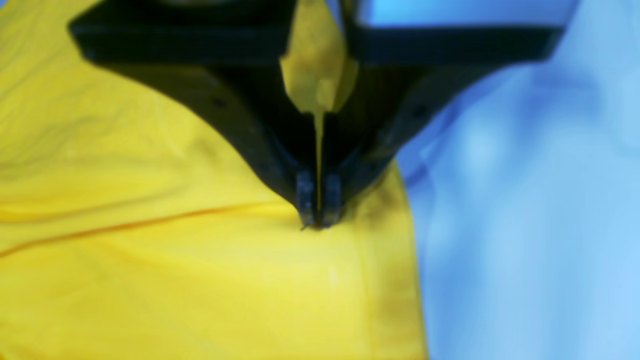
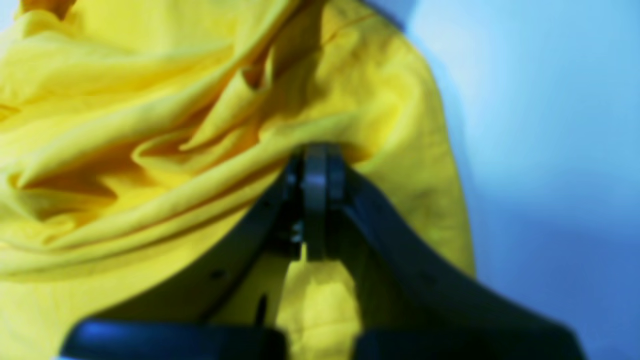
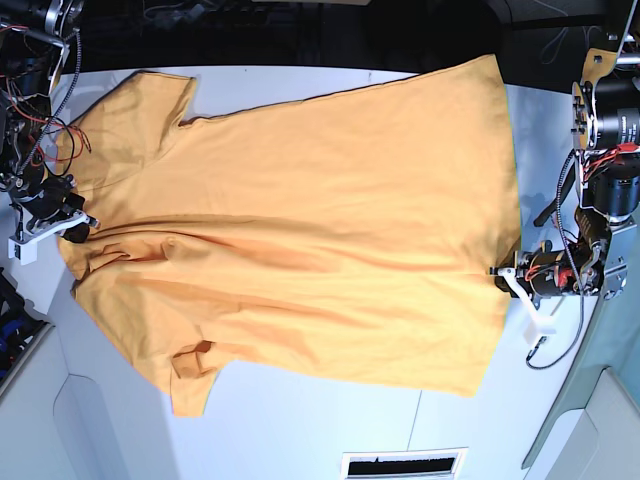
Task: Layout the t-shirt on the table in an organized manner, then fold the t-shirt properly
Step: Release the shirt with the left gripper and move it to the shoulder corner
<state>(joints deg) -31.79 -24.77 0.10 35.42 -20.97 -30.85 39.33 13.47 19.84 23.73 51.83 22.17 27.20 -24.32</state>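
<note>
Up close, left gripper [image 1: 318,220] pinched tight on the t-shirt [image 3: 300,230] hem; right gripper [image 2: 315,165] likewise clamped on bunched cloth (collar end). Farther out, spread flat across the table [image 3: 300,420] between both arms.

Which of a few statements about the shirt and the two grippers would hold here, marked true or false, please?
1. The left gripper is shut on the shirt. True.
2. The right gripper hangs open above the table. False: it is shut on the shirt.
3. The shirt is folded in half. False: it lies spread out.
4. The grippers hold opposite ends of the shirt. True.
</note>
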